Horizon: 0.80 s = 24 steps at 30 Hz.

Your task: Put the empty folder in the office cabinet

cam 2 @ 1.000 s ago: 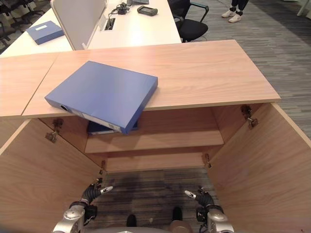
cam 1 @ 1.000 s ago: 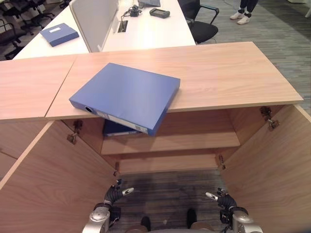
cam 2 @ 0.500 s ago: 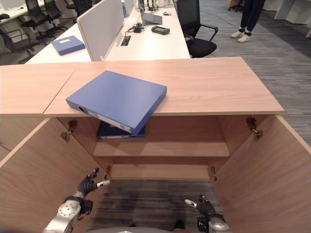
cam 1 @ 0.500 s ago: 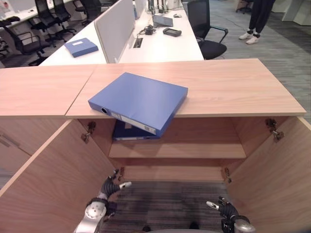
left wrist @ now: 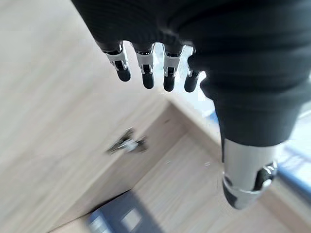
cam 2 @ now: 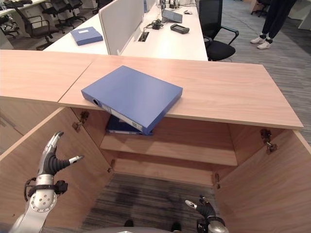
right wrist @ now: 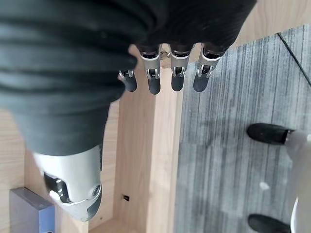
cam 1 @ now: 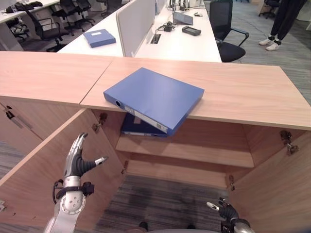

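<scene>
Over on the left, the left cabinet door (cam 1: pixel 48 160) stands swung wide, and the left hand (cam 1: pixel 77 162) is raised in front of its inner face, fingers straight and spread with the thumb out to the side, holding nothing and touching nothing. Between the two open doors there is a broad stretch of grey carpet (cam 1: pixel 170 204) and clear air up to the cabinet mouth. The blue folder (cam 1: pixel 154 98) lies flat on the wooden cabinet top (cam 1: pixel 252 92), turned at an angle, its spine corner away from the round finger hole jutting out past the front edge over the opening; it is a closed, plain blue lever-arch binder with a pale label strip along the spine. Just below it, inside the office cabinet (cam 2: pixel 194 145), a second blue folder (cam 1: pixel 136 127) lies flat on the left part of the upper shelf (cam 1: pixel 194 150), with the rest of that shelf bare to the right. Low at the right, the right hand (cam 1: pixel 224 209) hangs near the floor beside the right cabinet door (cam 1: pixel 277 194), fingers loosely extended and holding nothing. Behind the cabinet stretches a white desk (cam 1: pixel 194 46) with a grey partition panel (cam 1: pixel 136 19).
</scene>
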Motion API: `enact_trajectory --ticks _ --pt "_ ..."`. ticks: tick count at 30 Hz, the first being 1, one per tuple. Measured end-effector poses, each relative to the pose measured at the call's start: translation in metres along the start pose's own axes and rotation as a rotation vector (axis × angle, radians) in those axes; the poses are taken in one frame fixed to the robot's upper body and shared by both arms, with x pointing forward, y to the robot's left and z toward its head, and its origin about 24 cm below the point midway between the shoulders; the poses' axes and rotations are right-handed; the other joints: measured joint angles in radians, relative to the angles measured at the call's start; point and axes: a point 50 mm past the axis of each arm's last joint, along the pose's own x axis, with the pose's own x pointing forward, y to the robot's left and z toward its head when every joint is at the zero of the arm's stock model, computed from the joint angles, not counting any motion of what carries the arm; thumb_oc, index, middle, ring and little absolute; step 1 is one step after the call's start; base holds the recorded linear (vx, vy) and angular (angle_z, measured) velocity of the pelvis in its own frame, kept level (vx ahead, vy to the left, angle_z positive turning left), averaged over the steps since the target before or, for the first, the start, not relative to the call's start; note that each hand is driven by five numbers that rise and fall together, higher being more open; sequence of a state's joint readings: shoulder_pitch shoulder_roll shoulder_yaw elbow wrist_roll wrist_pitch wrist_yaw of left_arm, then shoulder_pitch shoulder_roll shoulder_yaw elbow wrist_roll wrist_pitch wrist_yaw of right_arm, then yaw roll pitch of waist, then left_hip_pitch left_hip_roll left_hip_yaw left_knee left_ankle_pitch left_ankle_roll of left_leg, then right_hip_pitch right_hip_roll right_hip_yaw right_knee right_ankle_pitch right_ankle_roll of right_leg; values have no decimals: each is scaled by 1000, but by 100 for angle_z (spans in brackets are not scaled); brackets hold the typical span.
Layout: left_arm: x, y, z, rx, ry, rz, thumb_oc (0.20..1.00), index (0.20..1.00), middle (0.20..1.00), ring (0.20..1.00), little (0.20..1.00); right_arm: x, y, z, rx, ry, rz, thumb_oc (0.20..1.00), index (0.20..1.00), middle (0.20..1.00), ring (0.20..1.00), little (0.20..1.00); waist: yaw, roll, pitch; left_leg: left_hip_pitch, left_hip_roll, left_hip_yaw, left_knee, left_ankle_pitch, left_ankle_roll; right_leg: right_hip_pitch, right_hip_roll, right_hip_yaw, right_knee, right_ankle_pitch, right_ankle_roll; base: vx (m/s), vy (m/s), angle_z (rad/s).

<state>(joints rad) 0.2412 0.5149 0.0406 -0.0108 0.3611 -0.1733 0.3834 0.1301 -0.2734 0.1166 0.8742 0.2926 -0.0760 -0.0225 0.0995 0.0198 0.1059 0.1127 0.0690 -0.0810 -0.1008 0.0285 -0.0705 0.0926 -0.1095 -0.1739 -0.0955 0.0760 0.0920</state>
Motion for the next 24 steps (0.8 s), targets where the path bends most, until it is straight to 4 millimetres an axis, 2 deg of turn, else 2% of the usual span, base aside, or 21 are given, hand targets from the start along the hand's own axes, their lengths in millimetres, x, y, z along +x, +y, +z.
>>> enact_trajectory --ticks 2,6,7,9,13,16,19,24 --pt "9 10 5 70 -58 12 1000 1000 1000 1000 1000 0 0 0 0 0 0 1000 1000 1000 1000 1000 -4 7 3 0 1 0 0 0 0 0 1 0 0 0 -1 18 -12 0" --pt "19 16 12 126 -116 42 1000 1000 1000 1000 1000 -1 0 -2 -7 5 3 1000 1000 1000 1000 1000 -7 13 8 4 2 0 0 0 -1 5 2 -2 0 -2 -2 10 -7 0" --pt "25 25 16 209 -172 37 1000 1000 1000 1000 1000 -1 0 -2 -14 6 7 1000 1000 1000 1000 1000 -9 12 10 6 3 1 0 1 -2 7 3 -2 0 -3 -2 49 -12 0" --pt "32 36 22 270 -223 54 1000 1000 1000 1000 1000 -1 0 -4 -15 8 6 1000 1000 1000 1000 1000 -10 13 11 8 3 2 0 1 -2 8 3 -2 0 -3 -2 0 0 0" --pt "50 47 41 404 -350 67 1000 1000 1000 1000 1000 -2 2 -7 -35 17 24 1000 1000 1000 1000 1000 -13 16 12 14 3 6 0 1 -3 13 3 0 0 -4 -2 0 0 0" --pt "58 52 51 439 -409 86 1000 1000 1000 1000 1000 -2 2 -4 -36 9 29 1000 1000 1000 1000 1000 -36 15 12 14 3 8 0 0 -3 12 3 2 0 -4 -2 3 2 -1" --pt "65 54 62 559 -507 47 1000 1000 1000 1000 1000 -2 0 -8 -37 26 25 1000 1000 1000 1000 1000 -54 17 11 14 4 18 0 -3 -7 8 4 11 0 -3 -1 17 6 -7" --pt "66 53 70 617 -566 36 1000 1000 1000 1000 1000 -3 -1 -12 -37 34 23 1000 1000 1000 1000 1000 -68 20 10 17 6 29 0 -2 -5 2 7 26 0 1 -4 14 8 -9"
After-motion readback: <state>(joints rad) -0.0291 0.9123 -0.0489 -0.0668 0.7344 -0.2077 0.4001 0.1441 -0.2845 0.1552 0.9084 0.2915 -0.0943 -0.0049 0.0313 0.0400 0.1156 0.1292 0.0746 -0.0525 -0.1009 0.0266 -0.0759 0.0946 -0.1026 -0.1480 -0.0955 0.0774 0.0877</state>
